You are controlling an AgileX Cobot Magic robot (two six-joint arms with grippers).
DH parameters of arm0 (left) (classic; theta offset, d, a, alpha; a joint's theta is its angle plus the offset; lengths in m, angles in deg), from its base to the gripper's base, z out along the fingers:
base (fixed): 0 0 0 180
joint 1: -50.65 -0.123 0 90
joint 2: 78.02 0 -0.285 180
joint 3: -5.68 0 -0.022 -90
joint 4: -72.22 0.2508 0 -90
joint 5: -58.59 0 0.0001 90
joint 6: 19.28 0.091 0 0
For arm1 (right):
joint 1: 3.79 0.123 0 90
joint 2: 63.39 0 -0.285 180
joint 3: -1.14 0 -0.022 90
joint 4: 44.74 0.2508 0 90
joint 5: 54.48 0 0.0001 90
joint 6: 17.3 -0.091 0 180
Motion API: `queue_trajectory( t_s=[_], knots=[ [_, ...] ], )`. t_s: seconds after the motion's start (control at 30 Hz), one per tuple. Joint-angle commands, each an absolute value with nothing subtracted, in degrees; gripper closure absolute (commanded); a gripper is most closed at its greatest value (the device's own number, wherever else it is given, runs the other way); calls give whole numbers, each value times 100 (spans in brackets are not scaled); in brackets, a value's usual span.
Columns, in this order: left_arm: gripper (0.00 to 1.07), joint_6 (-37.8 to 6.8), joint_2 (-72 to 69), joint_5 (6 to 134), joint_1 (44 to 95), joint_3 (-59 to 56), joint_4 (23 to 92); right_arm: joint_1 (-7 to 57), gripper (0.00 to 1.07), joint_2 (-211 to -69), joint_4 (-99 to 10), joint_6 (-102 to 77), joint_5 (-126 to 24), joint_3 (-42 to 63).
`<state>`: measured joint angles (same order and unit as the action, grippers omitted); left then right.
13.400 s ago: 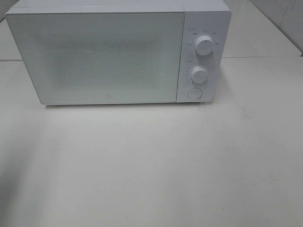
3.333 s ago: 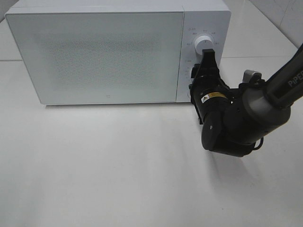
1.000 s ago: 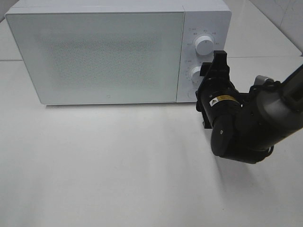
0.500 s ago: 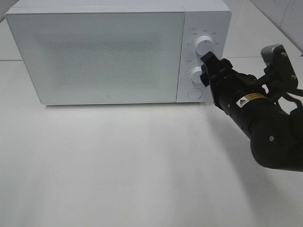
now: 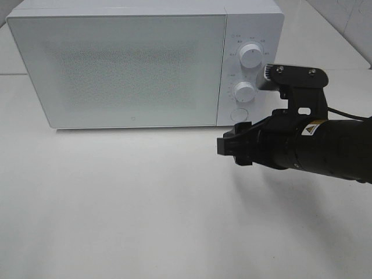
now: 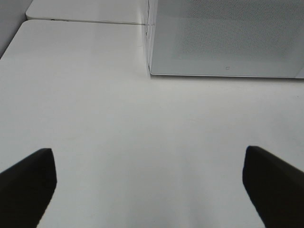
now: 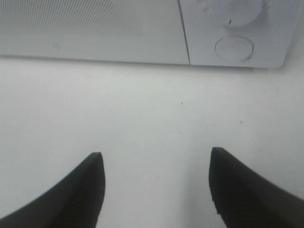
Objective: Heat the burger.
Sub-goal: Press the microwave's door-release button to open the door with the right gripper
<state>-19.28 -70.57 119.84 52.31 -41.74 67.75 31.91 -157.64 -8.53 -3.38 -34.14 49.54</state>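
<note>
In front of the microwave [image 5: 116, 64], right gripper [image 5: 224, 146] hovers over the table [image 5: 145, 203], jaws partly apart, nothing between them. Left gripper [image 6: 149, 190] is spread wide, also empty. Microwave door is shut and opaque; burger not visible, can't tell where it sits.

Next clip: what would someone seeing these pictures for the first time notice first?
The big white microwave stands at the back of the table with its door shut. Next comes the right gripper, black, open and empty, which hangs over the table in front of the microwave's round button. No burger shows in any view.
</note>
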Motion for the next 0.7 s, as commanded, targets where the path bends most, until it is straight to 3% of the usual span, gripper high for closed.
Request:
queue_trajectory(
  t_s=[0.03,0.33,0.4,0.7],
  knots=[
    [6,-1928,-7143,11989,5214,-4185,6752,3156,43,-15546,-945,155,-4290,4960],
    [6,-1928,-7143,11989,5214,-4185,6752,3156,43,-14944,-1718,-109,-5396,4902],
    [6,-1928,-7143,11989,5214,-4185,6752,3156,43,-14515,-2446,-533,-6479,4707],
    [6,-1928,-7143,11989,5214,-4185,6752,3156,42,-13535,-3448,-1249,-8341,4450]
  ],
)
